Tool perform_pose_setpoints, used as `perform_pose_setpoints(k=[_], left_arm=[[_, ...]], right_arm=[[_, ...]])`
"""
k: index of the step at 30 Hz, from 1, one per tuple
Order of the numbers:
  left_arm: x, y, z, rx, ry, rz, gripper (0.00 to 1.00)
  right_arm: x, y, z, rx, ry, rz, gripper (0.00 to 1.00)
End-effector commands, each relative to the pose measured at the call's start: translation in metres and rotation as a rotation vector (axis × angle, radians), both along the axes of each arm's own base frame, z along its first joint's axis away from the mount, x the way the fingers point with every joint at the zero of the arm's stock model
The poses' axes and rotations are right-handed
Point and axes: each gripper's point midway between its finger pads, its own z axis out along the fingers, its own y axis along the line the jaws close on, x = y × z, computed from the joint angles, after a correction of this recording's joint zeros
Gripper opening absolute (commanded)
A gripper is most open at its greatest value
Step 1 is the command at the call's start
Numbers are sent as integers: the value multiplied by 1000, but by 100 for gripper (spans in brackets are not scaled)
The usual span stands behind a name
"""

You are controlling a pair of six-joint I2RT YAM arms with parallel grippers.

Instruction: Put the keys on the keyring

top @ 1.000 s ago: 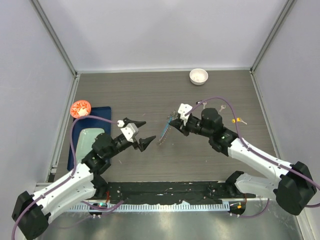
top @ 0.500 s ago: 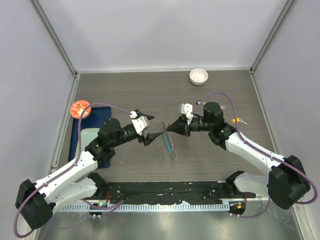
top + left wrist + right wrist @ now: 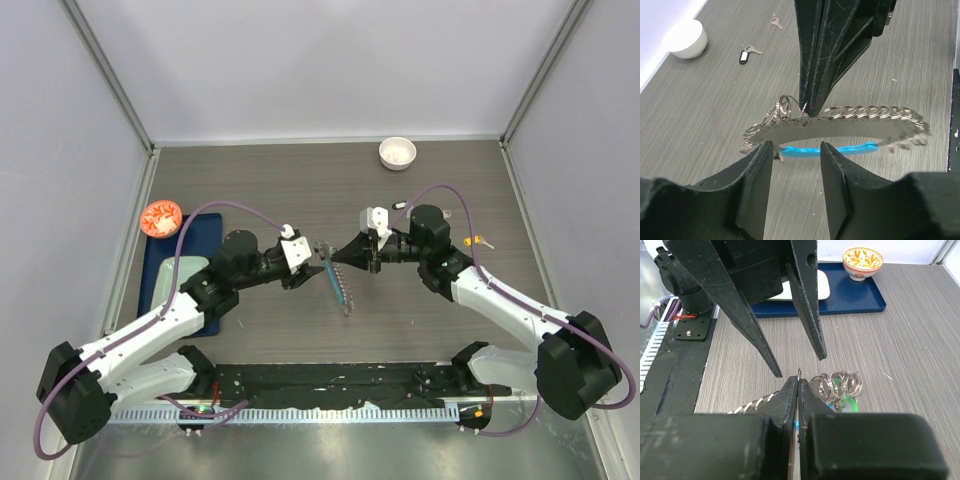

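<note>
The keyring, a silver link loop with a blue segment, hangs in the air with small split rings and a green tag bunched at one end. My right gripper is shut on one of its links and shows in the top view pinching the ring's top. My left gripper faces it, open, its fingertips with the blue segment between them. Loose keys lie on the table: one with a black tag, a plain one, and one with a yellow tag.
A small white bowl stands at the back of the table. At the left lie a blue tray with a white plate and an orange patterned bowl. Grey walls enclose the table on three sides.
My left gripper has moved right, up to the hanging keyring, and its jaws have narrowed. The right gripper has kept its hold, with the ring swung round.
</note>
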Motion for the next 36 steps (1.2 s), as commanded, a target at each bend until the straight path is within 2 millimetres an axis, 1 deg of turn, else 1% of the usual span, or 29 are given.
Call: perform_pose_setpoints(k=[1, 4, 9, 18, 26, 36], left_arm=[[0, -8, 27, -44, -68, -26, 42], [-3, -12, 29, -53, -69, -41, 36], [-5, -18, 29, -64, -59, -65, 34], [-6, -21, 37, -92, -76, -81, 33], [-5, -19, 45, -112, -95, -65, 35], [-5, -14, 44, -114, -74, -47, 37]], right_arm=[[-2, 1, 30, 72, -94, 14, 1], [-1, 1, 30, 71, -93, 12, 1], [-1, 2, 28, 71, -88, 15, 1], [-2, 2, 26, 69, -86, 22, 1], [-3, 3, 25, 67, -87, 32, 1], [-5, 4, 23, 64, -85, 43, 1]])
